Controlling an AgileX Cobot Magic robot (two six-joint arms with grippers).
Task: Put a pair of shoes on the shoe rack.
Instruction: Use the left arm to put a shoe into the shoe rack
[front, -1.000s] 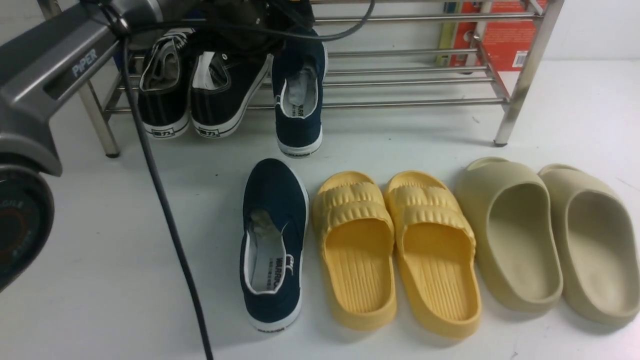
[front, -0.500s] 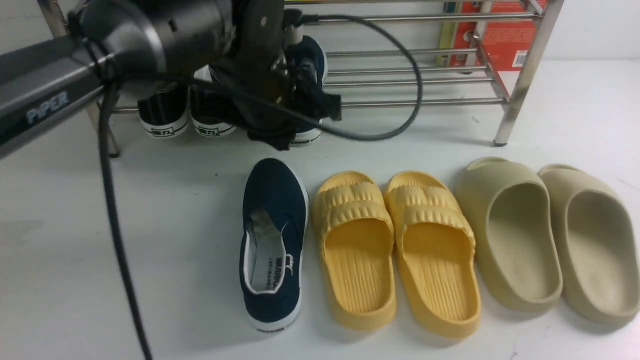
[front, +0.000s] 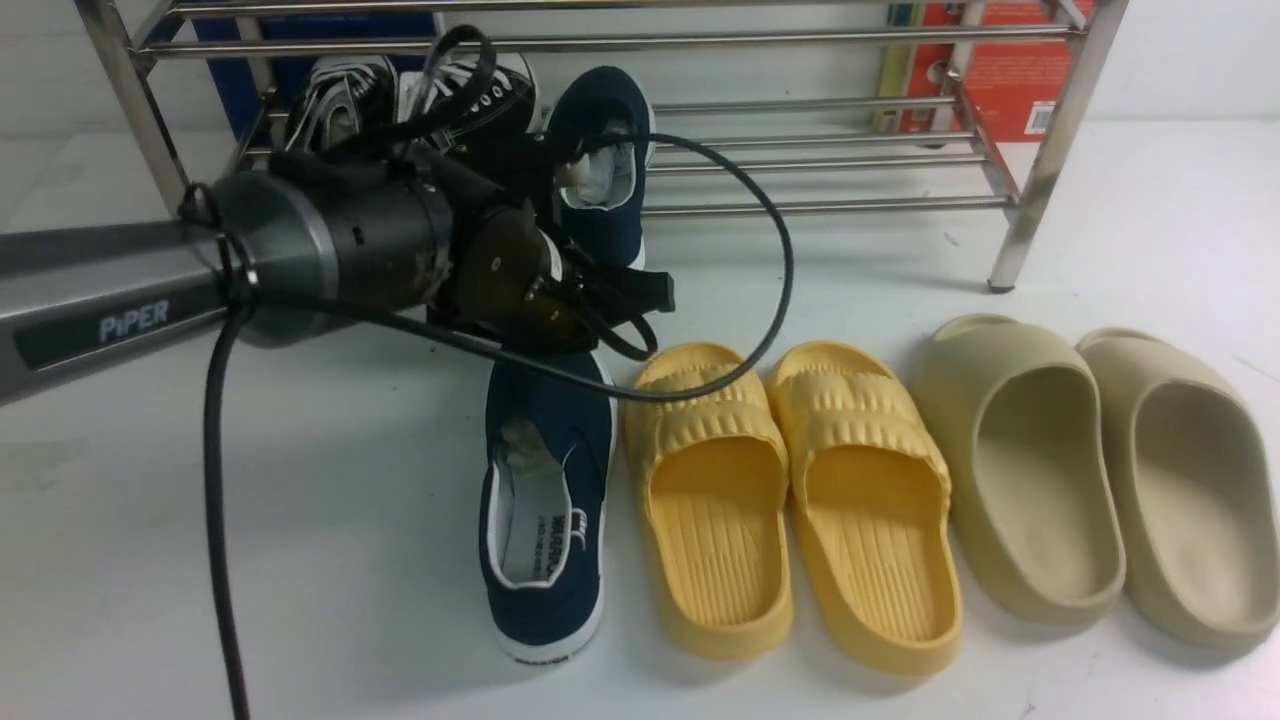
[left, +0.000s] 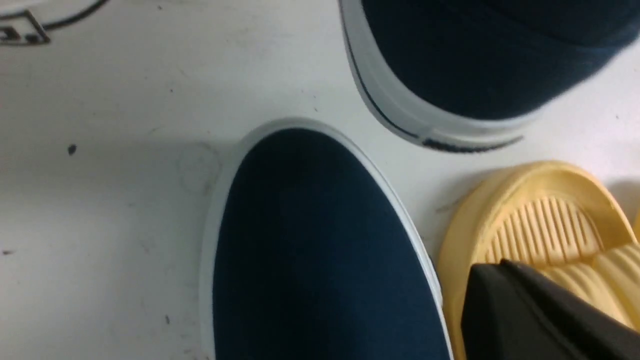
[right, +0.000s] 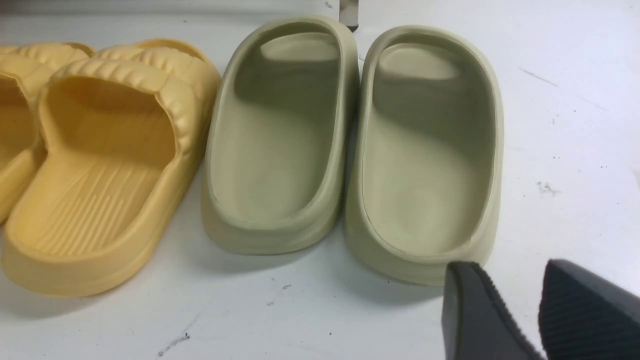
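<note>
One navy slip-on shoe (front: 600, 190) lies on the lower bars of the steel shoe rack (front: 830, 160), heel toward me; its heel shows in the left wrist view (left: 450, 65). The other navy shoe (front: 545, 500) lies on the white floor in front; its toe fills the left wrist view (left: 310, 240). My left gripper (front: 645, 292) hovers just above that toe, holding nothing; in the left wrist view (left: 500, 270) its fingers show as one dark mass with no gap. My right gripper (right: 510, 270) is empty, its fingers a narrow gap apart, near the beige slides.
Black lace-up sneakers (front: 400, 90) sit on the rack left of the navy shoe. Yellow ribbed slippers (front: 790, 500) lie right beside the floor shoe, then beige slides (front: 1090, 470). The left arm's cable (front: 780, 270) loops in front of the rack. A red box (front: 1010, 70) stands behind it.
My left arm has pulled back from the rack and come down over the toe of the floor shoe. The navy shoe stays on the rack.
</note>
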